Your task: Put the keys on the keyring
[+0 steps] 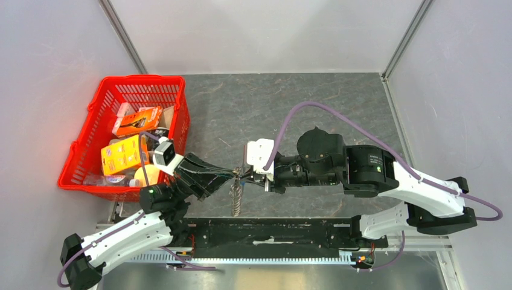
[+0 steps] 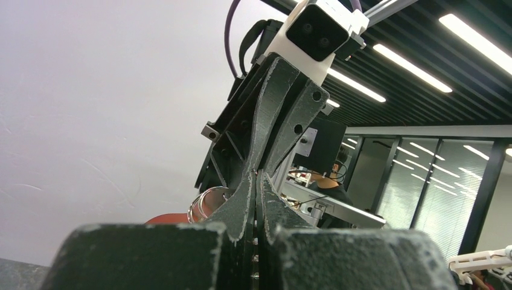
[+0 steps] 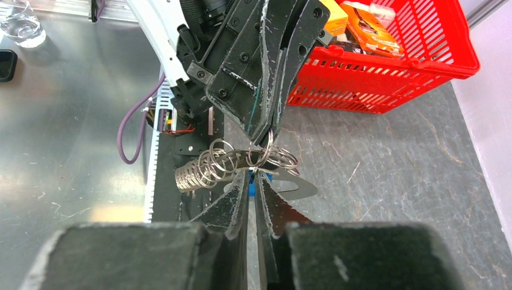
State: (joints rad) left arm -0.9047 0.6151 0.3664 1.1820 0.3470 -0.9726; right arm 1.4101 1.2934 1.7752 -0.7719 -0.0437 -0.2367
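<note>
My two grippers meet tip to tip above the middle of the table. My left gripper (image 1: 233,174) is shut on a silver ring (image 3: 264,156) of the keyring; in the right wrist view it (image 3: 270,134) comes down from above. The keyring's grey curved loop (image 3: 297,188) and its silver coiled spring (image 3: 202,170) hang off that ring, and the spring dangles in the top view (image 1: 236,200). My right gripper (image 3: 252,176) is shut on the blue-headed key (image 3: 251,188), pressed up against the ring. The yellow-gold key is out of view. The left wrist view shows a ring (image 2: 202,205) beside my shut left fingers (image 2: 241,199).
A red basket (image 1: 78,175) with orange and yellow packages stands at the table's left, close behind the left arm; it also shows in the right wrist view (image 3: 386,99). A black rail (image 1: 272,232) runs along the near edge between the arm bases.
</note>
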